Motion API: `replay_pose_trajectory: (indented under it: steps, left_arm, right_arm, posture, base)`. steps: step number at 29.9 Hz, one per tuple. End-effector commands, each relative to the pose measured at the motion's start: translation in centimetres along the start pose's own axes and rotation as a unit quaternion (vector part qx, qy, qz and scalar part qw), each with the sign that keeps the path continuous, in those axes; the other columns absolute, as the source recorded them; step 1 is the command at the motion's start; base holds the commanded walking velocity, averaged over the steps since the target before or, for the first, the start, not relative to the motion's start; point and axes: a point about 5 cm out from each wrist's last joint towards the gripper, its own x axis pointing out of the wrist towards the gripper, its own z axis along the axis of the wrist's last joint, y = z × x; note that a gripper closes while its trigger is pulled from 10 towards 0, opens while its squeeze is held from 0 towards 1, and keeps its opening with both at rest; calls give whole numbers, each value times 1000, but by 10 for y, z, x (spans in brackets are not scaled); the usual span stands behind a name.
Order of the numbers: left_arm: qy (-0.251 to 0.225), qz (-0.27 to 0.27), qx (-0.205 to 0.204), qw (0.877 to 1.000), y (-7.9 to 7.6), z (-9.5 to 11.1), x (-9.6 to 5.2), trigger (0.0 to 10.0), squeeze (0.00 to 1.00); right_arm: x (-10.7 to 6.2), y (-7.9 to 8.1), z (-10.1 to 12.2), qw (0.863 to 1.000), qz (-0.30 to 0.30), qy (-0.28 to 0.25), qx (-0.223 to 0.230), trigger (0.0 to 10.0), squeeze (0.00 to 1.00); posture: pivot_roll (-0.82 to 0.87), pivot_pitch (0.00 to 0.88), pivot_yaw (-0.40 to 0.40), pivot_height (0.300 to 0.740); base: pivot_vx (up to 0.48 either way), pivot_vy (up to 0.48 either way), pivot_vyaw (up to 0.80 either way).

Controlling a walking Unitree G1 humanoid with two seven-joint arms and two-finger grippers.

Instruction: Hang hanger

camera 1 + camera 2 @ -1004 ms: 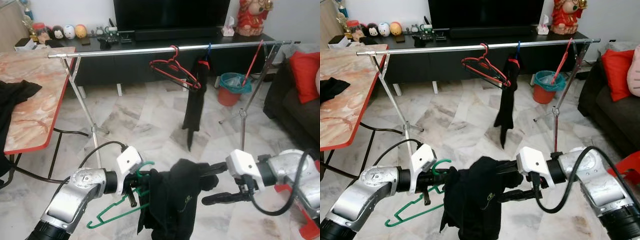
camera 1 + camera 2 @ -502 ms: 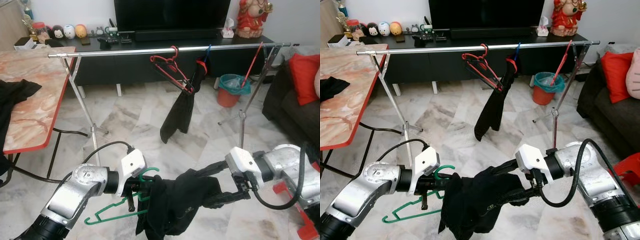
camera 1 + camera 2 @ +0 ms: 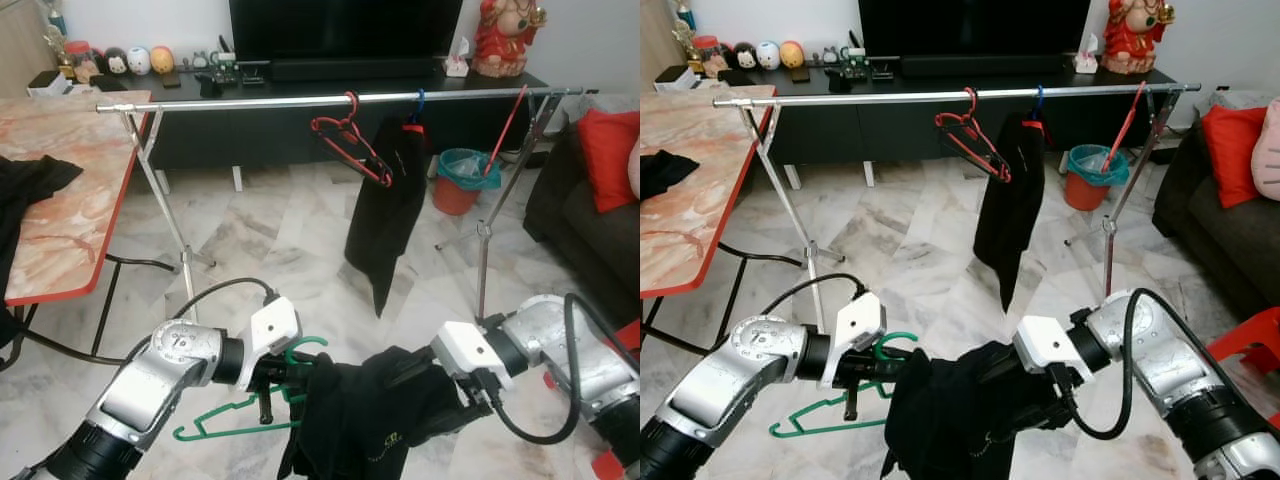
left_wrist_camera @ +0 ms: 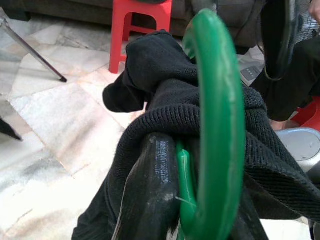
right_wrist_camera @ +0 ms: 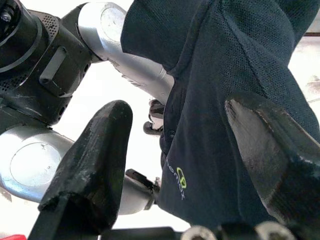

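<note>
Hanger: green plastic hanger is hanging low in front of the robot, above the marble floor, its hook pointing up beside the left wrist.
Left gripper: left gripper is clamping its fingers on the green hanger just below the hook, with black cloth bunching over them.
Black garment: black garment is draping over the green hanger and sagging between the two grippers; a small pale logo is showing on it.
Right gripper: right gripper is reaching into the black garment with its two fingers spread apart, cloth lying between them without being pinched.
Rail: silver clothes rail is standing well beyond the arms, in front of the dark TV cabinet.
On the rail: red hanger is dangling bare, and just beside it another black garment is hanging down.
Left side: marble-patterned table with a red edge is holding dark cloth.
</note>
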Motion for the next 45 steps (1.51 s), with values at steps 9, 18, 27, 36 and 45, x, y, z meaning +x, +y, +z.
replay_pose_trajectory:
  steps: [9, 18, 27, 36, 45]
  left_arm:
    - [-20, -10, 26, 999, 1, 18, 3, 10000, 0]
    - [-25, -9, 31, 999, 1, 21, 5, 10000, 0]
    - [-28, -10, 29, 999, 0, 21, 7, 10000, 0]
    - [-27, -11, 27, 999, -1, 20, 7, 10000, 0]
    - [-24, -14, 23, 999, -1, 16, 9, 10000, 0]
  right_arm:
    - [9, -10, -4, 1000, -20, 6, -15, 10000, 0]
    - [21, -24, -10, 997, -64, 14, -33, 10000, 0]
    - [8, -32, 0, 995, -91, -11, -50, 10000, 0]
    - [-13, -24, 24, 996, -46, -39, -72, 10000, 0]
    - [-24, -4, 38, 997, -5, -36, -64, 10000, 0]
  posture:
    - [8, 0, -67, 728]
    - [15, 0, -71, 728]
    - [12, 0, -74, 728]
    - [8, 0, -72, 728]
    - [-4, 0, -69, 728]
  base:
    - [0, 0, 0]
    - [0, 0, 0]
    - [0, 0, 0]
    - [0, 0, 0]
    - [0, 0, 0]
